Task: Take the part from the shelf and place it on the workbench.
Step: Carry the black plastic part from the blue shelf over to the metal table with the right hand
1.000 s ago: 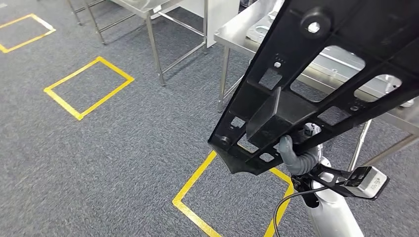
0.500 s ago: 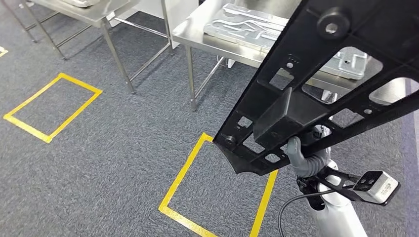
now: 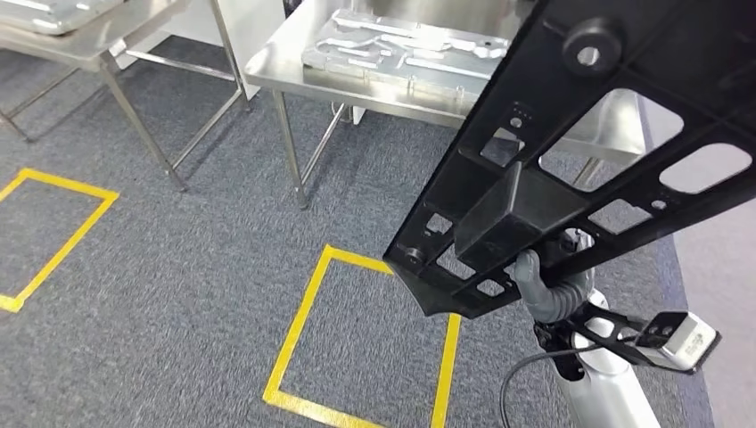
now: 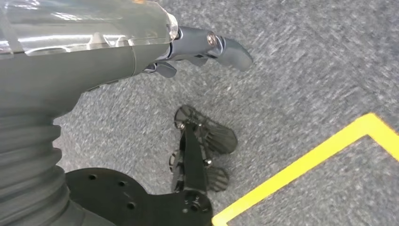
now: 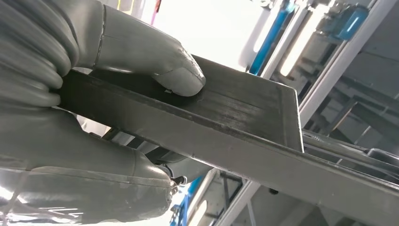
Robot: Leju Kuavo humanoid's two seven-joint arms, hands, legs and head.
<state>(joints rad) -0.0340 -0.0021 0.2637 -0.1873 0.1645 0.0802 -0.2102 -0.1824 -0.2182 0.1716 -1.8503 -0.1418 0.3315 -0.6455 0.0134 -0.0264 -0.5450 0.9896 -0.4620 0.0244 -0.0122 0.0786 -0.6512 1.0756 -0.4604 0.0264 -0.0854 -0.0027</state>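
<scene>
The right hand [image 3: 546,287] gripped the black part [image 3: 571,160] at its lower edge; the part extended up and away above it. The left hand [image 4: 207,47] hung above the carpet floor [image 3: 178,267], fingers apart and holding nothing.

- The floor [image 3: 178,267] is covered in grey, speckled carpet, short in pile and even in tone.
- A rectangle of yellow tape [image 3: 294,330] marks the carpet in the lower middle of the head view; part of a second yellow outline [image 3: 53,241] lies at the left edge.
- A stainless steel table [image 3: 294,80] stands beyond the nearer rectangle, on thin metal legs with low cross-braces.
- A flat, silver metal plate [image 3: 401,53] with raised ridges lies on that table.
- Another steel table [image 3: 80,45] stands in the upper left corner, well apart from the first.
- Soft reflections show on the steel tops.
</scene>
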